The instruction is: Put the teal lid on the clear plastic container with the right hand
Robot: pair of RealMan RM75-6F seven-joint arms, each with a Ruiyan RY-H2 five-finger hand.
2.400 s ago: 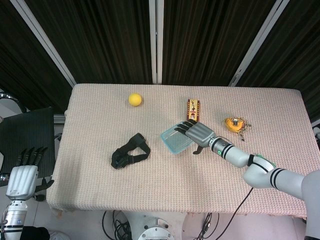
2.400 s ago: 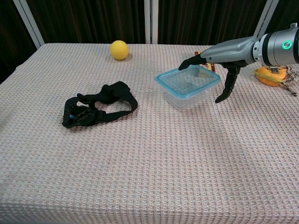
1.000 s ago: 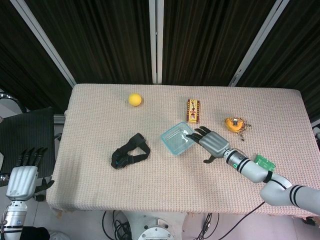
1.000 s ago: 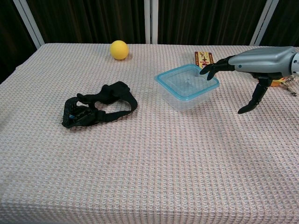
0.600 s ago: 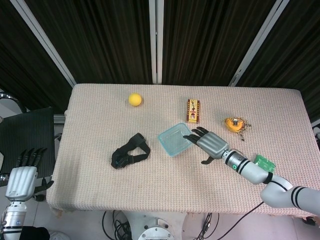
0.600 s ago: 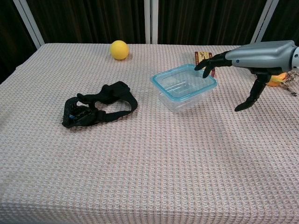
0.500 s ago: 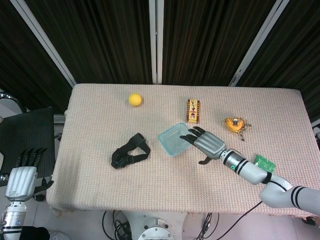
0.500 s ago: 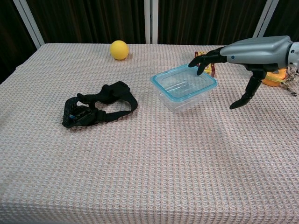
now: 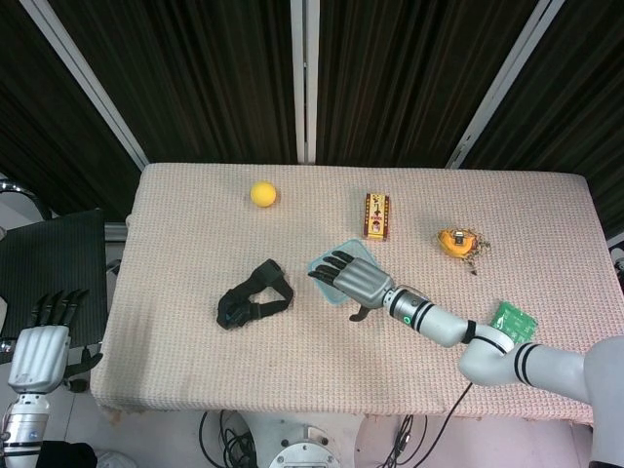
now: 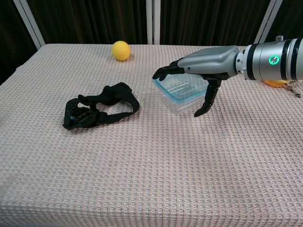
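Right hand [image 9: 358, 281] over lidded container [image 9: 343, 255]

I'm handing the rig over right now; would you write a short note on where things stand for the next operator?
Right hand: spread flat over the clear plastic container, fingers reaching past its far-left rim, thumb hanging down in front; it holds nothing.
Left hand: off the table at the robot's left, open, idle.
Teal lid: sits on the container; whether it is snapped fully shut cannot be told.
Left: press the lid down if it is loose, then withdraw.
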